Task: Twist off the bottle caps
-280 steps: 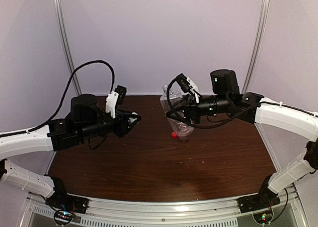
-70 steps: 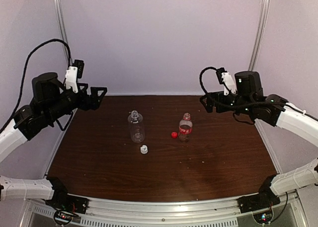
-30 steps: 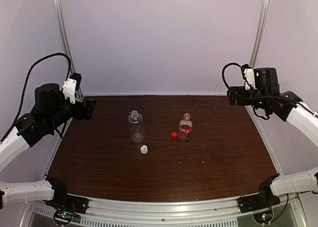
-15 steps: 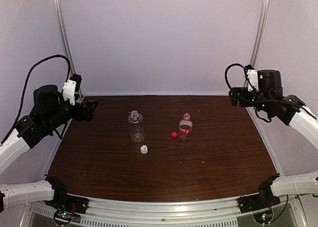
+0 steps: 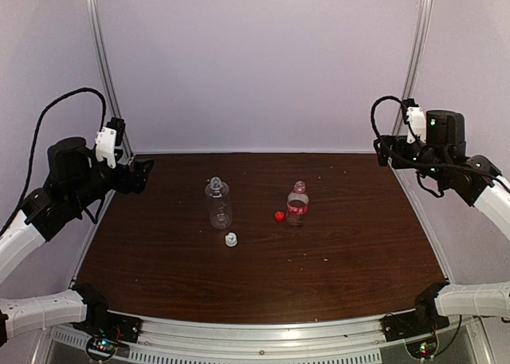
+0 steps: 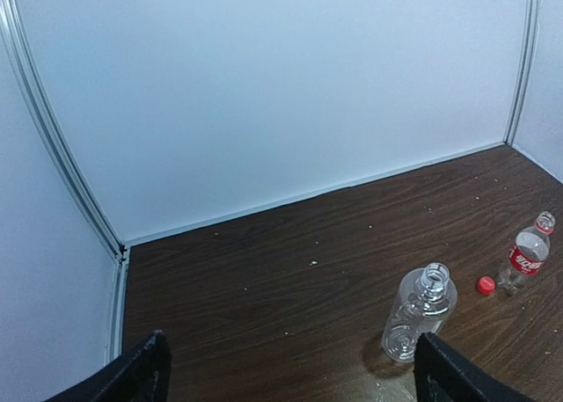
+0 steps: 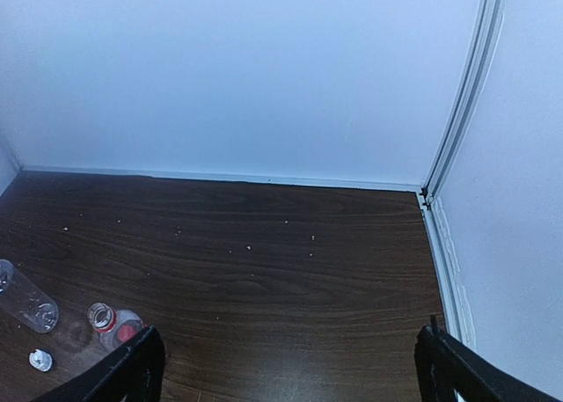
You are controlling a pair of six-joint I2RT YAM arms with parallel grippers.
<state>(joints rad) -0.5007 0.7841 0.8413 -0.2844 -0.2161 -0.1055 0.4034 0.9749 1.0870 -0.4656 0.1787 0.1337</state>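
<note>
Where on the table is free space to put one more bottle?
Free: right of the red-label bottle, left of the plain bottle, and the near strip of the table. Crowded: the middle, around both bottles, the red cap and the white cap.

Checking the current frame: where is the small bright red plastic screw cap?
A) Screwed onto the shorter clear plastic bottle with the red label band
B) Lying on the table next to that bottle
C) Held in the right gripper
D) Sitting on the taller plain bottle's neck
B: the small bright red plastic screw cap lies on the dark wooden table next to the shorter clear plastic bottle with the red label band, whose neck is uncapped.
</note>
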